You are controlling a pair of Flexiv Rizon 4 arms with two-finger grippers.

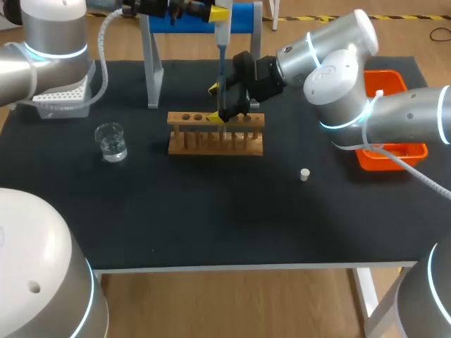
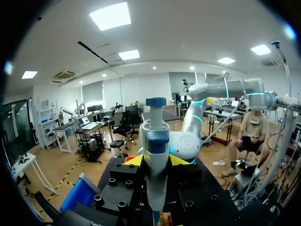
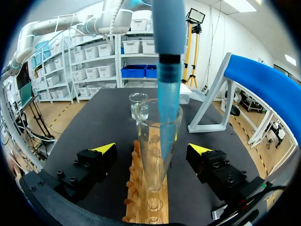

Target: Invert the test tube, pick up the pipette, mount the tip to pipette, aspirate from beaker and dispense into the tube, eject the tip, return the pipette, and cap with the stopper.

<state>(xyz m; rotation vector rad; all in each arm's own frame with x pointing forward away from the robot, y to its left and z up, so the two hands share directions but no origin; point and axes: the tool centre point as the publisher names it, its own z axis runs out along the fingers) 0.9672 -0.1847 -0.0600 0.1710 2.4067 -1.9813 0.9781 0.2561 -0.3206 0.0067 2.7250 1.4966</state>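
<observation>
My left tool (image 2: 156, 161) is clamped on the pipette (image 2: 155, 136) — tip (image 3: 168, 94) down inside the tube (image 3: 149, 165) in the rack (image 3: 141, 209), for dispensing, I reckon. Meanwhile my right tool (image 3: 151, 149) sits spread apart either side of the tube — not touching, probably just guarding it.

pipette (image 3: 168, 28) top cut off, bin (image 1: 405, 156) partly behind right arm (image 1: 338, 77)

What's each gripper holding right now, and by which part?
Left gripper holds the pipette by its upper body, below the plunger. Right gripper: open, fingers either side of the test tube, holding nothing.
</observation>
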